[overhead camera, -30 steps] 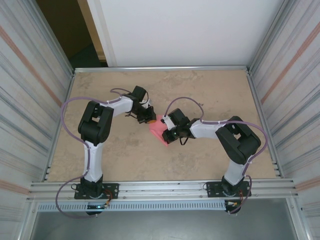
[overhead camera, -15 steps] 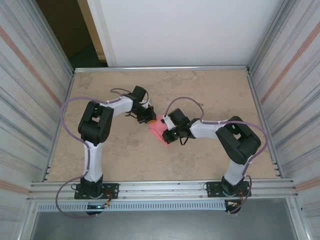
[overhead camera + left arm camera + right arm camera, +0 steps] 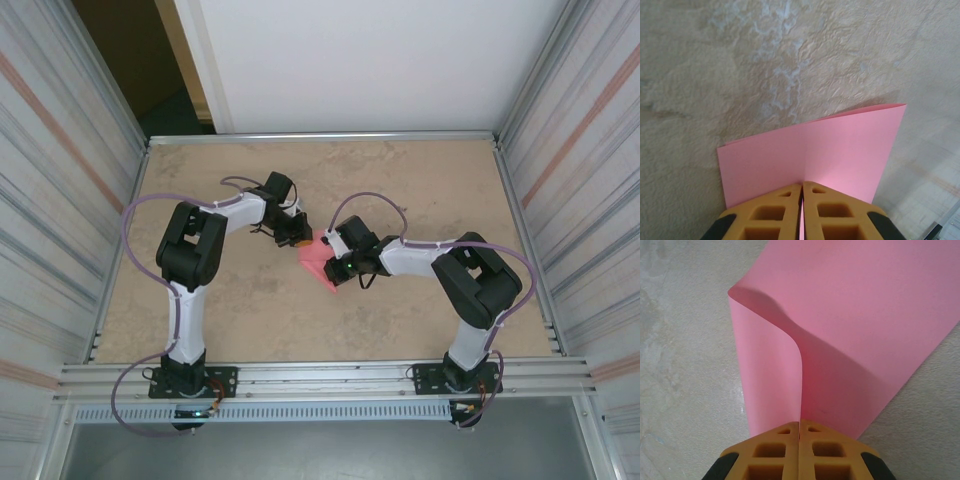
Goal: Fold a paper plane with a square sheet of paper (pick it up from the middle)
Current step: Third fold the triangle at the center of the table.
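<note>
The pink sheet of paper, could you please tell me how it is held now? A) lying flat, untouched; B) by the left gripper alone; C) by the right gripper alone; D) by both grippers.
D: the left gripper and the right gripper are each shut on an edge of the square sheet of paper.

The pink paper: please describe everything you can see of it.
The paper is thin, plain pink, unmarked. At the middle of the table, one edge is pinched by the shut left gripper, another by the shut right gripper. A faint crease runs up from the left gripper; by the right one a flap curls over.
</note>
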You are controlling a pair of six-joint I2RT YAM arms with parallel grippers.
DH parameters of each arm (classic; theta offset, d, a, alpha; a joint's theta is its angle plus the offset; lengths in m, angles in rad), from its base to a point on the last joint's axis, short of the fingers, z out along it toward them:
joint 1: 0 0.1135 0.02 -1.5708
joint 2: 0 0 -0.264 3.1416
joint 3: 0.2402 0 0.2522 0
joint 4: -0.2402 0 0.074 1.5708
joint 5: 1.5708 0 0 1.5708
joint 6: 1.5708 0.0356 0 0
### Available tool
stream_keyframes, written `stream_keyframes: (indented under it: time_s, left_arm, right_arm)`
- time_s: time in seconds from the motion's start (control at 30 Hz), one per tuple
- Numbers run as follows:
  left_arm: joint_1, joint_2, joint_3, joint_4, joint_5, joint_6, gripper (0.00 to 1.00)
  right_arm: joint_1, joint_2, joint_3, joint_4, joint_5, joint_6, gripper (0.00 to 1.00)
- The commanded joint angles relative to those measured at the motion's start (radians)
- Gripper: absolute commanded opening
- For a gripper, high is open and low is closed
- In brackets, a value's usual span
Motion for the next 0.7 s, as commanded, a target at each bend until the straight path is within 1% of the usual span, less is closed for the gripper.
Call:
stream_keyframes:
  time_s: [0.0,0.37,0.67]
  left_arm:
    - [-0.015,0.053,-0.01,-0.065,-0.034,0.024,0.1]
    - [-0.015,0.052,-0.008,-0.065,-0.034,0.022,0.1]
    - [-0.015,0.05,0.006,-0.071,-0.033,0.024,0.1]
  right_arm:
    - [0.002,0.004,0.02,-0.023,0.004,0.009,0.06]
    - [0.006,0.018,0.019,-0.041,0.014,0.019,0.06]
    - [0.007,0.037,0.02,-0.049,-0.002,0.021,0.06]
